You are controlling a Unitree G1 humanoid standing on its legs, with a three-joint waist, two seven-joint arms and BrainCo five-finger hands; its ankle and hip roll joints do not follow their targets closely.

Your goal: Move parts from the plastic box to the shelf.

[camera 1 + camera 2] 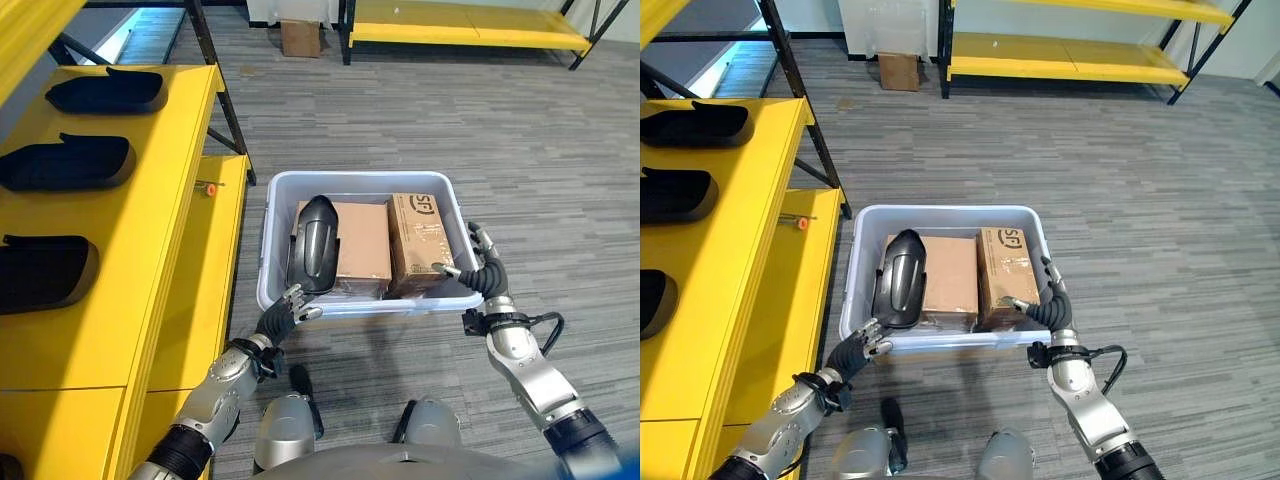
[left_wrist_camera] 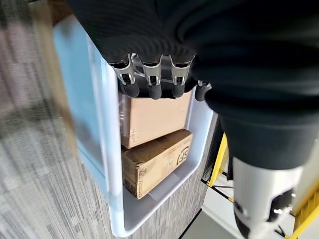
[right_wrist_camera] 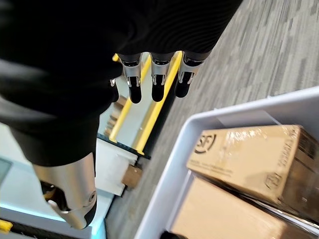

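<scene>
A pale blue plastic box (image 1: 355,179) stands on the floor in front of me. A black curved part (image 1: 315,245) lies lengthwise at its left side, next to two cardboard boxes (image 1: 362,245) (image 1: 421,238). My left hand (image 1: 285,312) is at the box's near left corner, open, with its fingers (image 2: 154,82) relaxed just over the rim (image 2: 112,149). My right hand (image 1: 485,270) hovers at the near right corner, open, its thumb pointing in toward the right carton (image 3: 249,154). Neither hand holds anything.
A yellow shelf (image 1: 170,200) runs along my left. On it lie four black parts (image 1: 105,92) (image 1: 65,165) (image 1: 40,272). A lower yellow ledge (image 1: 215,260) sits beside the box. A small carton (image 1: 300,38) and another yellow rack (image 1: 470,35) stand far off.
</scene>
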